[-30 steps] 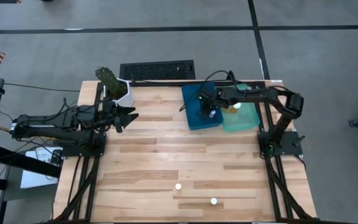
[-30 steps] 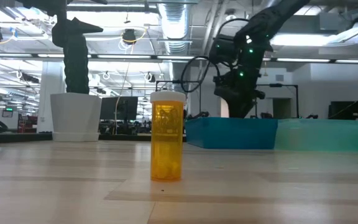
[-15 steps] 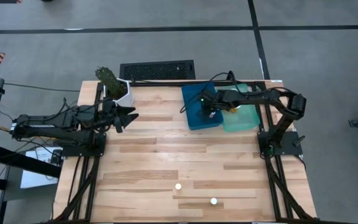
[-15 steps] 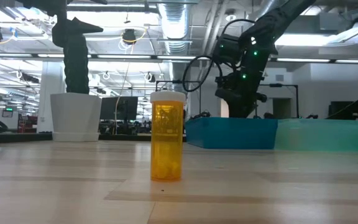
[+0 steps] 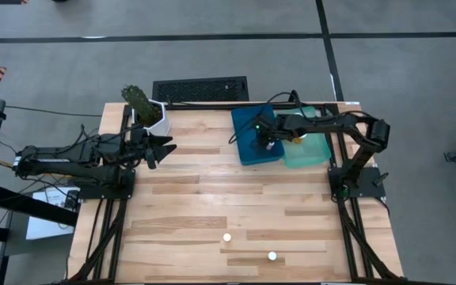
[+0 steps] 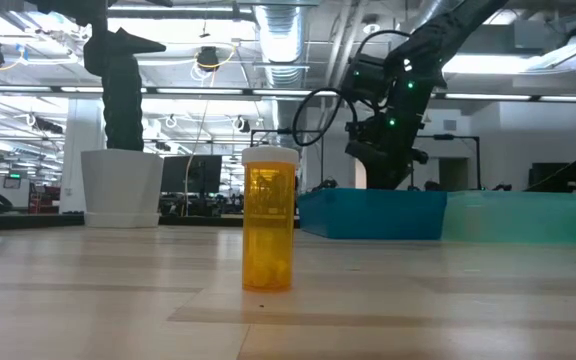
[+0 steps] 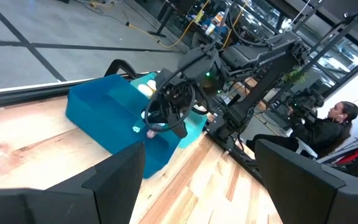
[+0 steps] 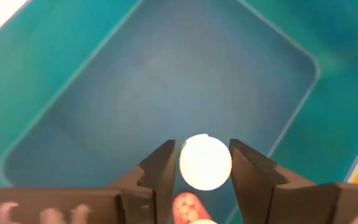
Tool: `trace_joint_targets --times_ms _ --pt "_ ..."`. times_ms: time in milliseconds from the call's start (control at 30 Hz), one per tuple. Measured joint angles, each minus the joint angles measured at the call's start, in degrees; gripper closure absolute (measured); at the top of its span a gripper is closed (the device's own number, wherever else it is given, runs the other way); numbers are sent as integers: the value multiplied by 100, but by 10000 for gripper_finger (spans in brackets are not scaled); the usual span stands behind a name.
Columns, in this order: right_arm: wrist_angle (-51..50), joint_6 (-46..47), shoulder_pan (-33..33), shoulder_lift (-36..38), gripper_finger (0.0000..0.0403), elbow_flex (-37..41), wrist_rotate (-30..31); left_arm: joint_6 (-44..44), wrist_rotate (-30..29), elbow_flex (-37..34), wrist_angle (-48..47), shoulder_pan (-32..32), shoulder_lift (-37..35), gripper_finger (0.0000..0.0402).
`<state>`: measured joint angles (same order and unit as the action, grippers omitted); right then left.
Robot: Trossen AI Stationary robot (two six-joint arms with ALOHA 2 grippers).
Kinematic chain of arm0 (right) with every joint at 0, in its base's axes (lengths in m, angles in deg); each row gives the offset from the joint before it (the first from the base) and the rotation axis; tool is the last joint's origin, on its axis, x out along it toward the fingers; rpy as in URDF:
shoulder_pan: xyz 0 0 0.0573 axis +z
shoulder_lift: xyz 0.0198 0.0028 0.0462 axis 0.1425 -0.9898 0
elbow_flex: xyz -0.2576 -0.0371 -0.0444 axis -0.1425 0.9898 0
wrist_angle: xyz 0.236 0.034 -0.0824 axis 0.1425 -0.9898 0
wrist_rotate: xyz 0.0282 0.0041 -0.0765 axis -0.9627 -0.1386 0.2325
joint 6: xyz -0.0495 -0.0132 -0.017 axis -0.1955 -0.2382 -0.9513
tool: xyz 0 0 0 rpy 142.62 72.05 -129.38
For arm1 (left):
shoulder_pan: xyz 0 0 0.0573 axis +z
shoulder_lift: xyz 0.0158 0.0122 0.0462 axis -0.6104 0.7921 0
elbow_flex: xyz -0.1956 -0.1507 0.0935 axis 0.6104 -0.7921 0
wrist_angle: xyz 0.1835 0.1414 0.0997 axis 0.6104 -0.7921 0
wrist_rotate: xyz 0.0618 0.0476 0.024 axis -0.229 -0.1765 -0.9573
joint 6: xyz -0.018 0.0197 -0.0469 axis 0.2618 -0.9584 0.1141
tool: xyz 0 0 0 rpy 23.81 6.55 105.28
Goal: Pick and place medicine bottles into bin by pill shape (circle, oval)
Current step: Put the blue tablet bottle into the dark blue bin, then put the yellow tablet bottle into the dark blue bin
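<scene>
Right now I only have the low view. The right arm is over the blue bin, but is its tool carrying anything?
Observer: Yes. The right wrist view shows the right tool closed on a white-capped bottle, above the floor of the blue bin.
Operator: How many bottles are left on the table? I see one amber one.
Observer: Two in the high view, a first bottle and a second bottle, both near the table's front edge.
Operator: And the left arm?
Observer: The left tool waits open near the plant pot, at the far left corner.
</scene>
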<state>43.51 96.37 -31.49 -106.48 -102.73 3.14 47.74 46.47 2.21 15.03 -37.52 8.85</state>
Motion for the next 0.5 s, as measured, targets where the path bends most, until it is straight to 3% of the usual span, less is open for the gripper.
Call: trace_joint_targets --times_ms 333,500 --pt "-22 -137 -53 2 208 0 0 2 1 1 0 0 0 105" --pt "-34 -246 -53 155 171 0 0 14 1 2 1 -2 0 105"
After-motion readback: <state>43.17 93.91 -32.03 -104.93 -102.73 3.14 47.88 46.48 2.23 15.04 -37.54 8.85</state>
